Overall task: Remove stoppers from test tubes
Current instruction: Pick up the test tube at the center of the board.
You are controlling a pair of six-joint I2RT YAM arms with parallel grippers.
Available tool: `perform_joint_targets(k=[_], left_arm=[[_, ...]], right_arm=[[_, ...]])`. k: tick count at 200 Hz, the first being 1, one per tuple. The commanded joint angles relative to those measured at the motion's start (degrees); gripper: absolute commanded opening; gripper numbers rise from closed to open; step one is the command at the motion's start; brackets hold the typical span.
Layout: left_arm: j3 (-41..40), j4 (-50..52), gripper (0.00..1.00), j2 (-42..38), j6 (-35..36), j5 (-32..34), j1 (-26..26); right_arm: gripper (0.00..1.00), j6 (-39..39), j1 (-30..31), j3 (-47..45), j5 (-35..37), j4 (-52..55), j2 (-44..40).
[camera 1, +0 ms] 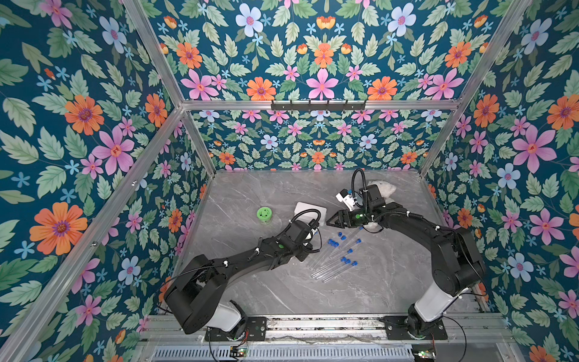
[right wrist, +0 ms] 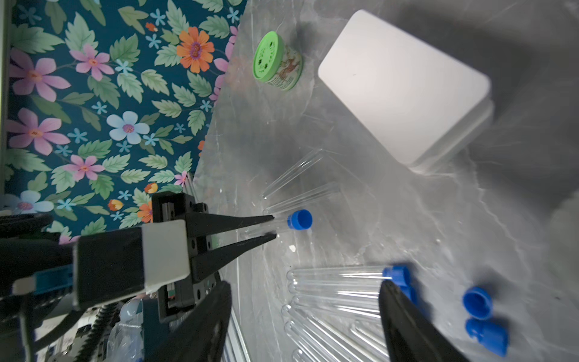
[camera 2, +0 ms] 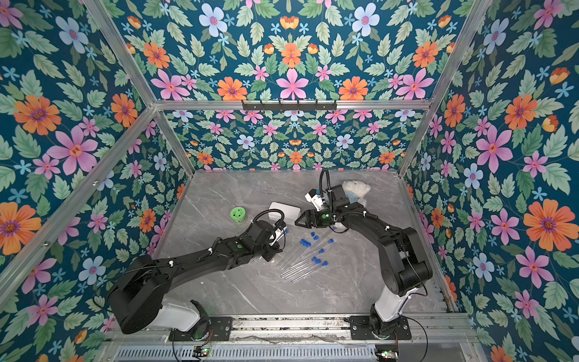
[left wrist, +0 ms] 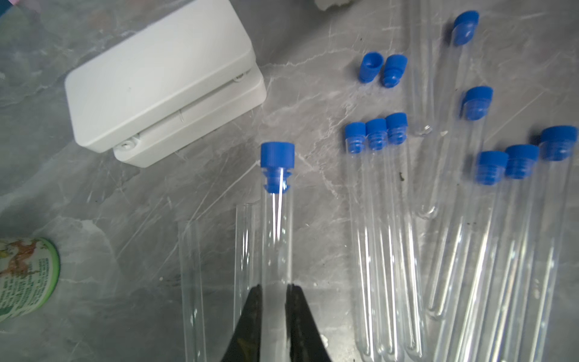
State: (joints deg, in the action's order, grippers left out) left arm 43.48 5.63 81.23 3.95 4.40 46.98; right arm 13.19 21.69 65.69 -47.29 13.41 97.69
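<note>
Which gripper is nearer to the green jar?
Left. The left gripper, holding a tube, is to the jar's right; the right gripper is farther right, past the box.

Bright light, soft shadows, glare on a test tube; right wrist view blurry.

I see a marble table carrying a white box. A green-lidded jar stands beside the box; test tubes and stoppers lie near the box.
</note>
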Motion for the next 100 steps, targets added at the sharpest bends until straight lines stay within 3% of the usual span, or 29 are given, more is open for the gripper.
perform_joint_targets(k=[1, 55, 100], left_arm=[[-1.4, -3.8, 0.01, -2.3, 1.1, -0.3, -0.1], [-3.9, -7.1, 0.0, -6.4, 1.9, -4.5, 0.0], [-4.1, -7.6, 0.0, -7.0, 2.3, -5.0, 0.0]], right_arm=[[0.73, -0.9, 0.4, 0.6, -4.3, -1.6, 1.0], [0.63, -0.5, 1.1, 0.8, -8.0, -2.6, 2.2], [0.61, -0.4, 2.4, 1.6, -10.2, -2.8, 3.5]])
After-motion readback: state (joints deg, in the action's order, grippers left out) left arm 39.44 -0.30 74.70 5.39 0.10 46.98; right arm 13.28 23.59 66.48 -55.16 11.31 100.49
